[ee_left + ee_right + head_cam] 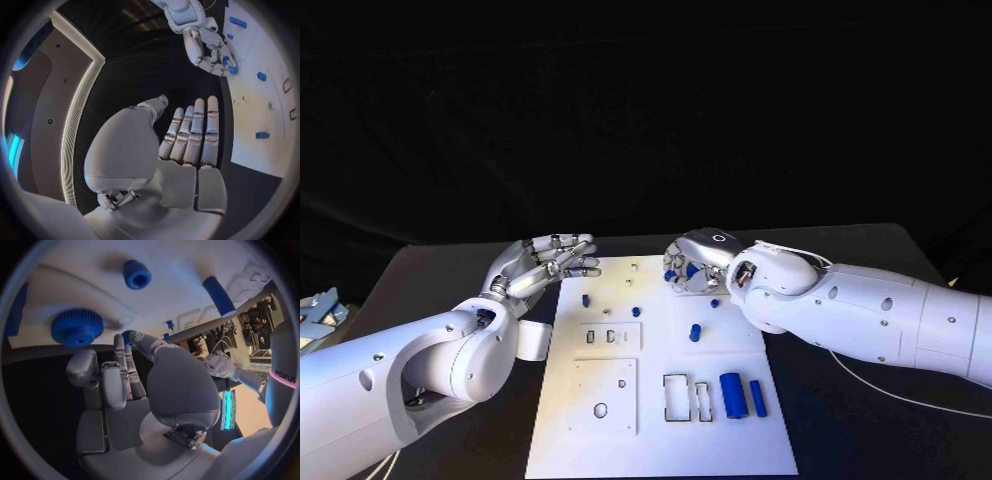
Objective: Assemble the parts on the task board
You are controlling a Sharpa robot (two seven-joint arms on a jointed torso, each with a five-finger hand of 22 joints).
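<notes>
Left robot hand point(187, 135) flat and empty beside the task board point(661, 440); right robot hand point(128, 375) grip unclear (blue gear point(76, 327) visible from its wrist).

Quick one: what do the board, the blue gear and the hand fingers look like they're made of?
Task board: white, matte, flat with clean cutouts; looks like plastic, possibly painted sheet.
Blue gear: uniform matte blue with fine molded teeth; likely plastic, maybe printed.
Left hand fingers: silver, satin sheen with segmented links; could be metal or metallic-coated plastic.
</notes>
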